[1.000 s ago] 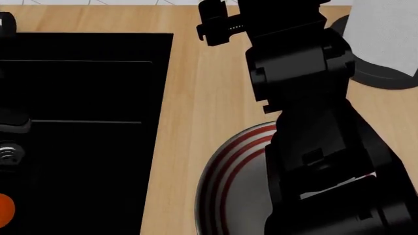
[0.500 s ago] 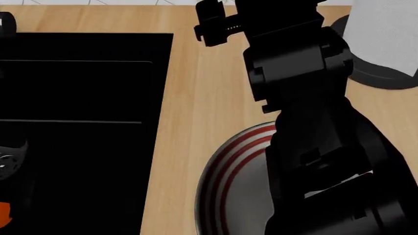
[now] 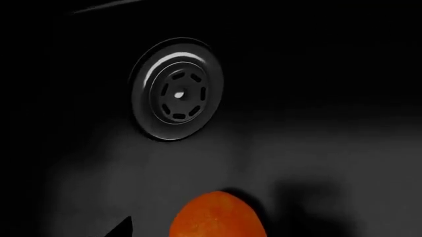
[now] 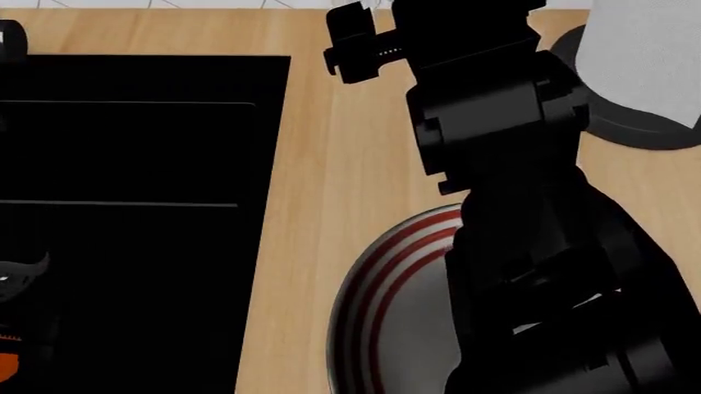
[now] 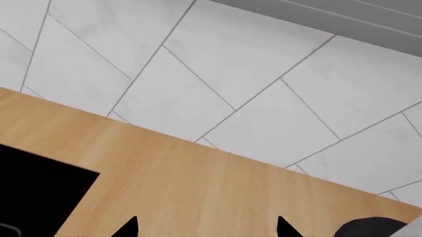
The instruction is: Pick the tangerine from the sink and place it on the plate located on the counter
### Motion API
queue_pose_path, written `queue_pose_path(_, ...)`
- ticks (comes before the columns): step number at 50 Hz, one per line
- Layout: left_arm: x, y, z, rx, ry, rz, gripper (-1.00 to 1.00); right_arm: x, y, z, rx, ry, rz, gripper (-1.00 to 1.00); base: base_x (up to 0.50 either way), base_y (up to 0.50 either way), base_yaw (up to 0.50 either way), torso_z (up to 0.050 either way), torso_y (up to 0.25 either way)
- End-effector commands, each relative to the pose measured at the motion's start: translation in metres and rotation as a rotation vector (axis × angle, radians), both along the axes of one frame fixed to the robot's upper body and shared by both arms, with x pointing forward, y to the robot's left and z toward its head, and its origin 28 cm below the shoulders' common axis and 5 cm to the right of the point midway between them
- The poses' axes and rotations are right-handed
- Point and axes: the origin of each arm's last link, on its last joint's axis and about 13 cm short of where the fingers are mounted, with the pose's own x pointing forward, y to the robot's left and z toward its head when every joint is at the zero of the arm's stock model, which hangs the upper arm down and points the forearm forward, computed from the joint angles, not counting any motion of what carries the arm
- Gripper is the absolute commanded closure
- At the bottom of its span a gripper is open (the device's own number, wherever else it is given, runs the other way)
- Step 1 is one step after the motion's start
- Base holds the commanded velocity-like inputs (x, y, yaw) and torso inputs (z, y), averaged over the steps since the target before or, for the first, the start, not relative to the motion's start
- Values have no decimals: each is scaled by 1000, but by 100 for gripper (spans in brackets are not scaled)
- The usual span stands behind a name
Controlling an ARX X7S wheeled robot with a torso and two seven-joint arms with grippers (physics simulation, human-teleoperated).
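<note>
Since one second ago your left gripper has gone lower in the sink, covering most of the tangerine. I cannot tell its opening. Your right gripper hangs open over the counter, beside the plate.

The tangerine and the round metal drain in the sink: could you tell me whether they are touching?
Apart. The left wrist view shows a stretch of bare black sink floor between the tangerine and the drain.

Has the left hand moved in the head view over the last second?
Yes. The left hand has slid down along the sink, now covering most of the tangerine.
</note>
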Motion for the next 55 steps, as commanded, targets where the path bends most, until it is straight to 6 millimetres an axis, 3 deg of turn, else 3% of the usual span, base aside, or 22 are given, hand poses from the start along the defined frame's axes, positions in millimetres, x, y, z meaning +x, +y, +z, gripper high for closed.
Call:
queue_pose_path(1,1,1,-7,-3,14,7,-100,0,1,-2,0,3,5,-100,0,0,0,0,0)
queue_pose_path(48,4,8,-31,-18,47,23,-100,1,1,-9,-2,15,16,-100,0,0,0,0,0)
queue_pose_path(49,3,8,-31,-17,42,24,100,1,1,-9,-2,14,15,-100,0,0,-3,0,0)
queue_pose_path(55,2,8,-31,-11,25,14,100,1,0,-8,-1,13,13,-100,0,0,0,0,0)
